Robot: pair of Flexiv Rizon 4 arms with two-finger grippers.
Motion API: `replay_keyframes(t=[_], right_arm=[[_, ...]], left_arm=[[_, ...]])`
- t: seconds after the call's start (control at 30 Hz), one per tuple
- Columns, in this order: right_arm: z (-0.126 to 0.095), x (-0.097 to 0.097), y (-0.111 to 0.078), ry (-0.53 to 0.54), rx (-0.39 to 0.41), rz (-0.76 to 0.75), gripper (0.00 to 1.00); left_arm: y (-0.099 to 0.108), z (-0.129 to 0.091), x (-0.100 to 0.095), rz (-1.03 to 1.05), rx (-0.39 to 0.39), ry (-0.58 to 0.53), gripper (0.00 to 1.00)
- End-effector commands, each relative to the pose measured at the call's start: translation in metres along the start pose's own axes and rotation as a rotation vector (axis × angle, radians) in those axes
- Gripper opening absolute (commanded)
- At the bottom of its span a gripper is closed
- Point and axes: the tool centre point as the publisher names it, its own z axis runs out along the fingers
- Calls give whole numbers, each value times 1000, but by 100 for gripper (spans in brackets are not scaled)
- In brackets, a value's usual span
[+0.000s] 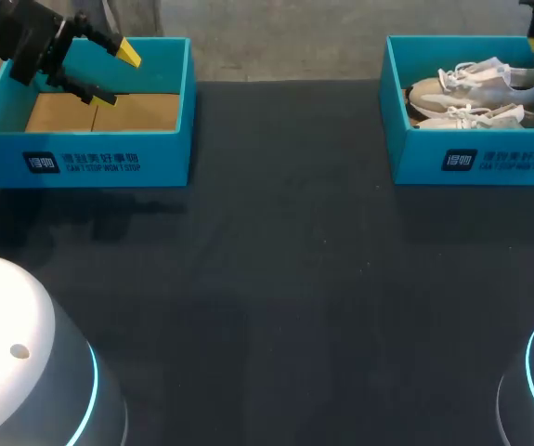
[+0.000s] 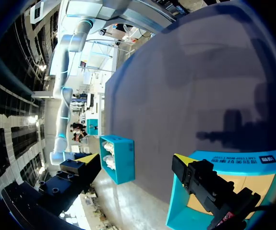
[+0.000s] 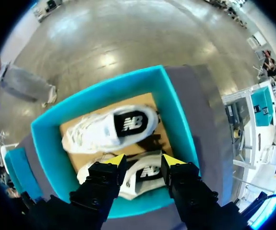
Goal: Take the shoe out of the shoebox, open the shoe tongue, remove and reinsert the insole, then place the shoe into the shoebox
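Two pale sneakers lie side by side in the teal shoebox (image 1: 475, 160) at the table's far right, one (image 1: 480, 82) toward the back and one (image 1: 494, 116) toward the front. My right gripper (image 1: 533, 42) hangs above that box. In the right wrist view it (image 3: 143, 160) is open, its yellow tips straddling the nearer sneaker (image 3: 147, 173) from above without touching it. The other sneaker (image 3: 111, 127) lies ahead of it inside the box (image 3: 46, 143). My left gripper (image 1: 118, 74) stands wide open over the left box, holding nothing (image 2: 134, 159).
A second teal box (image 1: 90, 163) at the far left holds only its brown cardboard floor (image 1: 104, 113). The dark tabletop (image 1: 276, 279) stretches between the boxes. The left wrist view shows the left box (image 2: 176, 211) under its gripper and the shoebox (image 2: 123, 163) far across the table.
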Motion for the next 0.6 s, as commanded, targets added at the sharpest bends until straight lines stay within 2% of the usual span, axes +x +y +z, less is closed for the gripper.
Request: replay_keyframes(t=[0.03,0.13,0.23,0.27,0.3,0.6], right_arm=[[-25,-6,-47,29,-124,-30,46],[-39,-6,-63,52,-139,-42,47],[-52,-6,-77,67,-149,-56,52],[-56,-6,-84,71,-149,-58,72],[-59,-5,-88,73,-148,-61,98],[-61,-4,-91,72,-148,-65,100]], left_arm=[[0,0,0,0,0,3,100],[0,0,0,0,0,3,100],[0,0,0,0,0,3,100],[0,0,0,0,0,3,100],[0,0,0,0,0,3,100],[0,0,0,0,0,3,100]])
